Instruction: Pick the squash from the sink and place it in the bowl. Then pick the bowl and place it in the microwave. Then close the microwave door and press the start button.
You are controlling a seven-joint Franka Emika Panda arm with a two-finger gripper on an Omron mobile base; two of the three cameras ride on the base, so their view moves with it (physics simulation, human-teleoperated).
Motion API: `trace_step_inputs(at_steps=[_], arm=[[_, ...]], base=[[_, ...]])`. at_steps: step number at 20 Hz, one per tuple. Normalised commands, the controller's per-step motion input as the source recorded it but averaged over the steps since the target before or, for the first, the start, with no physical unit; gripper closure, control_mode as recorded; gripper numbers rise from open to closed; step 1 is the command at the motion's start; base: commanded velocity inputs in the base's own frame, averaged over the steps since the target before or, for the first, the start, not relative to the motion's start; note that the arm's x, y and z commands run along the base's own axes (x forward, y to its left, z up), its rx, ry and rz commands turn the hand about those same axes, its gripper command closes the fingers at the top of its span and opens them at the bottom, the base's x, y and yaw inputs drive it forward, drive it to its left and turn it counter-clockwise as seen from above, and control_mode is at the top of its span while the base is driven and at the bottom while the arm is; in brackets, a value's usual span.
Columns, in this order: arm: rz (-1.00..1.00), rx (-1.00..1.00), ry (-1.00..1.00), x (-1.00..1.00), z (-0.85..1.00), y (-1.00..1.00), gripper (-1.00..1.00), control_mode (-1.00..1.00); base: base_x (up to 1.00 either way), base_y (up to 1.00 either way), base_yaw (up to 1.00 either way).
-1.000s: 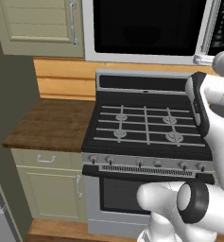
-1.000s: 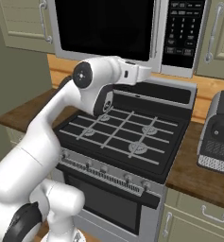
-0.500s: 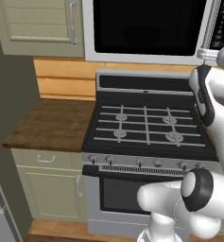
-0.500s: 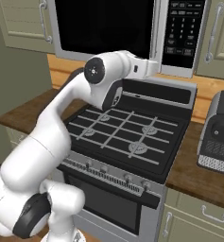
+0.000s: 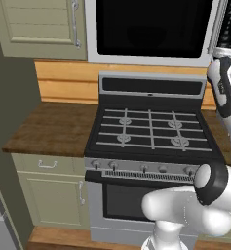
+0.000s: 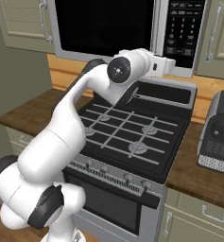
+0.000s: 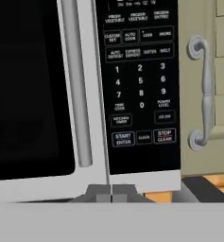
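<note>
The microwave (image 5: 153, 30) hangs over the stove with its door (image 6: 104, 28) closed, the black glass dark. In the hand view the door's silver bar handle (image 7: 75, 85) runs upright beside the black button panel (image 7: 139, 85), and the start button (image 7: 123, 139) sits in the panel's bottom row. My gripper (image 7: 109, 194) is shut with nothing in it, its tips pressed together just below the seam between door and panel. From the right base view the gripper (image 6: 172, 65) reaches toward the microwave's lower right corner under the panel (image 6: 182, 28). The squash, bowl and sink are out of view.
A black-and-silver gas stove (image 5: 148, 129) stands right below the arm. Wooden counter (image 5: 53, 127) lies to its left. A dark appliance (image 6: 219, 137) stands on the counter to its right. A green cabinet door with a silver handle (image 7: 205, 90) adjoins the panel.
The arm has lifted and stretched toward the microwave's right side, carrying the hand up close under the button panel. The fingers stayed shut.
</note>
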Motion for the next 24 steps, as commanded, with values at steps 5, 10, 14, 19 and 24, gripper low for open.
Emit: trace_step_inputs(at_steps=[5, 10, 14, 19, 24], arm=[[0.04, 0.00, 0.00, 0.30, 0.22, -0.24, 1.00, -1.00], [0.06, 0.01, 0.03, 0.29, 0.00, -0.29, 1.00, -1.00], [0.10, 0.01, 0.01, 0.33, -0.03, -0.30, 1.00, -1.00], [0.06, 0.00, 0.00, 0.33, 0.00, -0.21, 1.00, -1.00], [0.03, 0.00, 0.00, 0.50, -0.04, -0.15, 1.00, -1.00]], base=[[0.00, 0.00, 0.00], [0.00, 0.00, 0.00], [0.00, 0.00, 0.00], [0.00, 0.00, 0.00], [0.00, 0.00, 0.00]])
